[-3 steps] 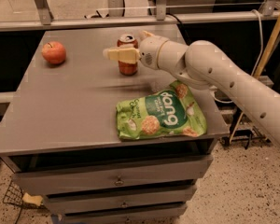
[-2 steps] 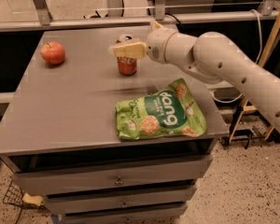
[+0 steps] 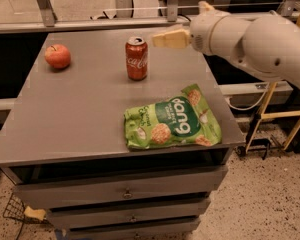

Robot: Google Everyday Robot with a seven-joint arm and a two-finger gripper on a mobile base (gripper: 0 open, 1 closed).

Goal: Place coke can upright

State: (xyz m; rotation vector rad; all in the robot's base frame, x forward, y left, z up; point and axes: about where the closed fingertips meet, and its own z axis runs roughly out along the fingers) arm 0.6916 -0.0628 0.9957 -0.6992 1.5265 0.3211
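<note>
Tabletop of flat grey metal [image 3: 80, 114] fills the middle of the camera view. It rests on a grey cabinet with shallow drawers [image 3: 125, 194] stacked beneath its front edge.

The coke can [image 3: 137, 59], a small red aluminium cylinder with white script and a silver top, stands upright on the tabletop. It sits toward the back, about midway across, with its pull-tab end facing up. Nothing touches it.

The gripper [image 3: 162, 39], a cream-coloured wedge at the end of a thick, rounded, off-white robot arm [image 3: 255, 44], hovers just to the right of the can's top rim. It is level with that rim, points left at it, and a narrow gap separates the two. It holds nothing. Whether it is parted or closed cannot be told from this angle. The arm reaches in from the right edge of the picture, above the table's back right corner.

A round red apple [image 3: 57, 56] with a yellowish patch sits near the back left of the tabletop, well apart from the can.

A crumpled green snack bag [image 3: 172, 124] printed with white lettering and pictures of round crisps lies flat near the front right corner, in front of the can and apart from it.

Right of the table, yellow metal stand legs [image 3: 270, 114] rise from a speckled floor [image 3: 270, 204].
</note>
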